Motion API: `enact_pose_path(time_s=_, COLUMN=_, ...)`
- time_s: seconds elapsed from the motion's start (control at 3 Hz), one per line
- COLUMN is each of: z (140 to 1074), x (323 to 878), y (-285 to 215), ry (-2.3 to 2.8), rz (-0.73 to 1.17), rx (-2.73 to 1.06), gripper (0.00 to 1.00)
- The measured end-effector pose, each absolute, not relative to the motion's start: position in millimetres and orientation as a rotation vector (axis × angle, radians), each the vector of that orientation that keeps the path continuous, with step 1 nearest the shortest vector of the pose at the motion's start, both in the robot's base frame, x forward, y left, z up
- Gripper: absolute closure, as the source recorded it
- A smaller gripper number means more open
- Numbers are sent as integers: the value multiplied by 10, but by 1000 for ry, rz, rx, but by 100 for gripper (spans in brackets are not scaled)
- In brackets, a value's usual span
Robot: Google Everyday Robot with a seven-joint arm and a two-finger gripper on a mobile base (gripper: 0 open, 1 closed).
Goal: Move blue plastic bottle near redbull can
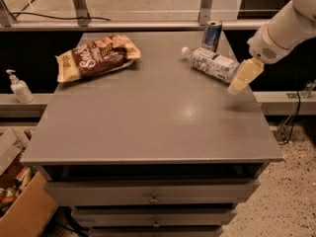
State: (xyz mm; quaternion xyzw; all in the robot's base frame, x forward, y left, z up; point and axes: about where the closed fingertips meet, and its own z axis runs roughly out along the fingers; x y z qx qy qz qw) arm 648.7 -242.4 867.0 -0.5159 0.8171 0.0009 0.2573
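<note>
Tool [244,76] hangs low over the bench's [148,127] right rear; whether it is wide or narrow, cannot tell. Bottle [213,63] lies on its side just left of the tool, cap pointing away. Can [212,35] stands upright beyond the tool, close to the bottle.

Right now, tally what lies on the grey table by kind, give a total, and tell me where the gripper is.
Bottles: 1, the blue plastic bottle, lying on its side.
Cans: 1, the redbull can, upright behind it.
Bags: 1, the brown snack bag.
Total: 3.
Gripper: at the bottle's base end, over the table's right side.
</note>
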Motion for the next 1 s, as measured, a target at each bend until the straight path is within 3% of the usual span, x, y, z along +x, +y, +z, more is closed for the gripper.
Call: enact_pose_path(time_s=1.0, z=9102, x=5969, y=-2660, ry=2155, rz=206, rx=-1312, gripper=0)
